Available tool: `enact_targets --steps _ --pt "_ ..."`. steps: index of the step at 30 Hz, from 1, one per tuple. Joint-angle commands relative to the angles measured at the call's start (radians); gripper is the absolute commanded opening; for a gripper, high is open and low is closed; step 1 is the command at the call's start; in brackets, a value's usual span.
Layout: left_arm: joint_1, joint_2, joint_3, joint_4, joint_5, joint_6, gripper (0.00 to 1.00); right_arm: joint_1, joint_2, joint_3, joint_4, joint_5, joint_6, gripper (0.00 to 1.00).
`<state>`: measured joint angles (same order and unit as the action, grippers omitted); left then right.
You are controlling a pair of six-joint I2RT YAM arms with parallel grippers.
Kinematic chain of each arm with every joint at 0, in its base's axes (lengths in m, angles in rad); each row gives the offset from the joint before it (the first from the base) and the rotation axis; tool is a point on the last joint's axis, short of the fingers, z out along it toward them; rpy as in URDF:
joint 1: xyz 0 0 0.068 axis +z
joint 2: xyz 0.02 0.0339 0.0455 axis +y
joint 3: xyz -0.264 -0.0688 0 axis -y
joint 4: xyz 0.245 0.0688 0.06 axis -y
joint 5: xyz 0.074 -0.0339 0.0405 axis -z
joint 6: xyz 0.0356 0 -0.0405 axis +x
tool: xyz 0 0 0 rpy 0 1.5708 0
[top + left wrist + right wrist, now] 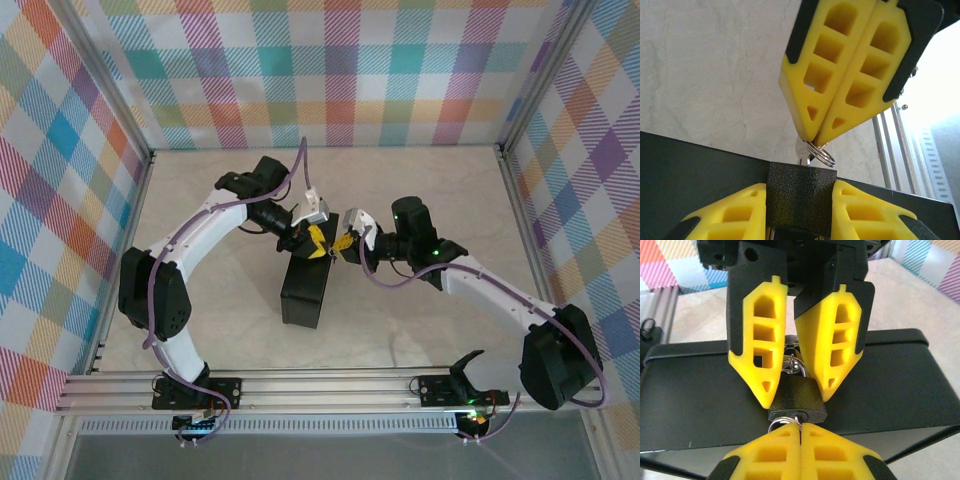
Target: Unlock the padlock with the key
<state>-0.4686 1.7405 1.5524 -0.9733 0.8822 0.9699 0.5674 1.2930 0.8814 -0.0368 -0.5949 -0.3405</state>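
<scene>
The left gripper (797,399) clamps the padlock (800,195), while the right gripper (813,140) pinches the key (801,150) between closed jaws, hiding most of it.

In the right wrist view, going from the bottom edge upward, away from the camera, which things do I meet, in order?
Right gripper, shut on the key → padlock → left gripper, clamping the padlock from both sides.

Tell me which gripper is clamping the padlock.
The left gripper: its jaws clamp the dark padlock, while the right gripper is shut on the key.
</scene>
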Motion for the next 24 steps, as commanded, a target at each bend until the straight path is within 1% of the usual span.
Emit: enact_targets --steps 1,2,5,8,10,11,13,15,17,19,24 --pt "-0.008 -0.062 -0.003 0.048 0.097 -0.018 0.14 0.005 0.049 0.066 -0.15 -0.182 0.17 0.0" --pt "-0.01 -0.065 -0.011 0.06 0.096 -0.025 0.14 0.004 0.061 0.081 -0.169 -0.203 0.202 0.0" --pt "-0.013 -0.078 -0.035 0.094 0.084 -0.04 0.14 0.005 0.09 0.094 -0.15 -0.225 0.38 0.0" --pt "-0.014 -0.092 -0.058 0.134 0.065 -0.062 0.2 0.005 0.091 0.083 -0.117 -0.213 0.528 0.0" --pt "-0.014 -0.101 -0.067 0.148 0.059 -0.068 0.21 0.004 0.085 0.073 -0.11 -0.2 0.6 0.0" --pt "-0.014 -0.103 -0.068 0.152 0.055 -0.072 0.22 0.003 0.083 0.069 -0.113 -0.195 0.619 0.0" --pt "-0.015 -0.108 -0.071 0.162 0.04 -0.078 0.29 0.002 0.081 0.06 -0.118 -0.177 0.656 0.0" --pt "-0.013 -0.113 -0.072 0.171 0.029 -0.085 0.32 -0.004 0.081 0.045 -0.105 -0.172 0.685 0.0" --pt "-0.012 -0.119 -0.075 0.182 0.027 -0.091 0.36 -0.007 0.08 0.034 -0.102 -0.162 0.697 0.0" --pt "-0.008 -0.127 -0.078 0.202 0.028 -0.11 0.41 -0.01 0.083 0.026 -0.101 -0.153 0.698 0.0" --pt "0.001 -0.146 -0.072 0.225 0.051 -0.134 0.44 -0.015 0.088 0.021 -0.104 -0.14 0.68 0.0"
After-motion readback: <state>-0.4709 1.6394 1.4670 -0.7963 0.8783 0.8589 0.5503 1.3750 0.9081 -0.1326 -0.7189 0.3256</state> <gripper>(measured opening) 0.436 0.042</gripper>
